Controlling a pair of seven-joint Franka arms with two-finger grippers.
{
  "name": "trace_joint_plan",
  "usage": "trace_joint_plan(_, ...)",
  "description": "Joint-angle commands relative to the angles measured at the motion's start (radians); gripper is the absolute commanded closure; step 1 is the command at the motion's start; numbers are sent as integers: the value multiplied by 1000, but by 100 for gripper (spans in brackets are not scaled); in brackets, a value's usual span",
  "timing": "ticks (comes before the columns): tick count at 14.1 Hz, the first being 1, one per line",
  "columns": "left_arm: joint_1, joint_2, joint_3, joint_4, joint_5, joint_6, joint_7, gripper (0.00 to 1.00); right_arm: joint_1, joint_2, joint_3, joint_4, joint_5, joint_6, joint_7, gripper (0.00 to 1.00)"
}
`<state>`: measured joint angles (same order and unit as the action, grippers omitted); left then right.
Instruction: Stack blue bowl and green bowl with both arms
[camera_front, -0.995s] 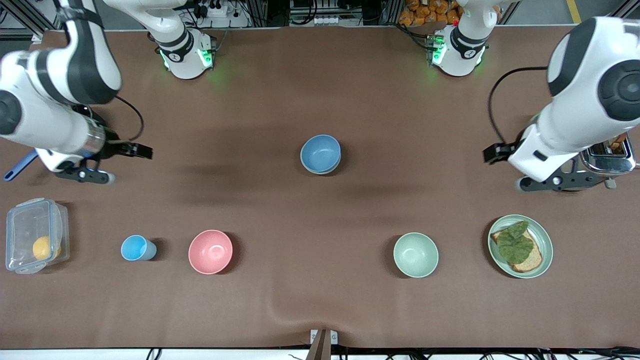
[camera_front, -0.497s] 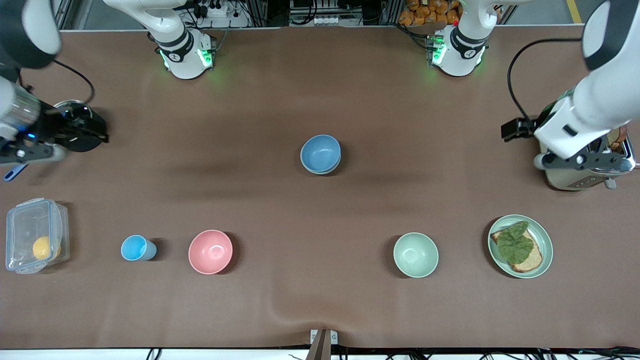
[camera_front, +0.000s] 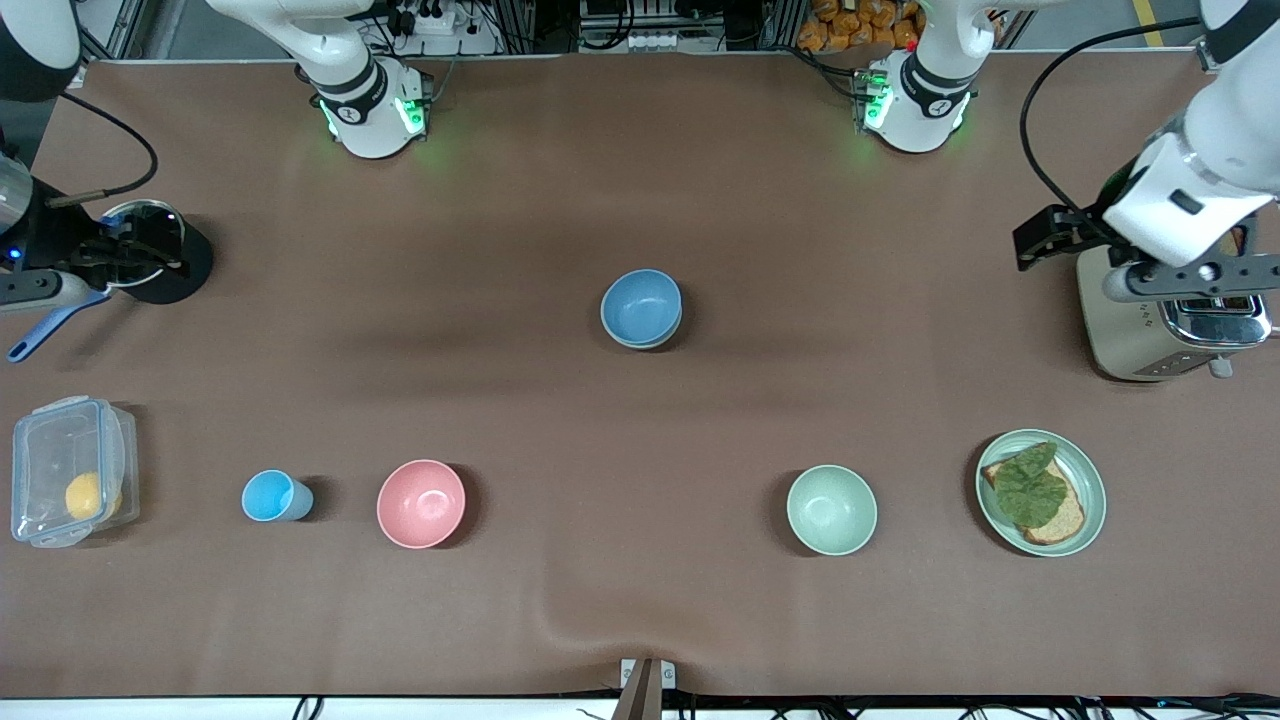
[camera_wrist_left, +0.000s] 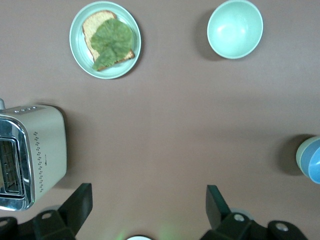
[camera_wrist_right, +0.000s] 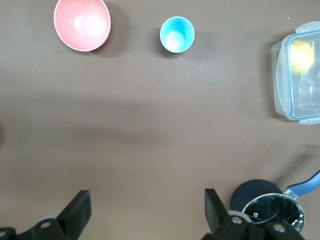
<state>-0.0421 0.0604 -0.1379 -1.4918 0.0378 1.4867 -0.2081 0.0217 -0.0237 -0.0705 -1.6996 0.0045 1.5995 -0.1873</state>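
Observation:
The blue bowl (camera_front: 641, 305) stands mid-table, nested in the pale sage-green bowl, whose outer wall (camera_wrist_left: 301, 156) shows beneath the blue bowl (camera_wrist_left: 313, 165) at the edge of the left wrist view. My left gripper (camera_front: 1190, 278) hangs open and empty over the toaster at the left arm's end of the table; its jaws (camera_wrist_left: 149, 200) stand wide apart. My right gripper (camera_front: 45, 288) hangs open and empty over the black pot at the right arm's end; its jaws (camera_wrist_right: 147, 202) also stand wide apart. Both are well away from the bowls.
A mint-green bowl (camera_front: 831, 509), a green plate with bread and a leaf (camera_front: 1041, 492), a pink bowl (camera_front: 421, 503), a light-blue cup (camera_front: 272, 496) and a clear box with a yellow fruit (camera_front: 70, 470) lie nearer the camera. The toaster (camera_front: 1165, 330) and pot (camera_front: 160, 250) stand at the table's ends.
Both arms have swung outward toward their own ends of the table and back toward their bases. The bowls have not moved.

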Motion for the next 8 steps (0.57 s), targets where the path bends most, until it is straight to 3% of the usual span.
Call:
trace_joint_plan(1,18,-34,3,-19,-29,12,38,0,-20,7,37,34,-17,-36,-3,0)
trace_joint_plan(8,27,-47,6,-12,-42,14,176,0,-17,7,55,57,-23,-52,0,0)
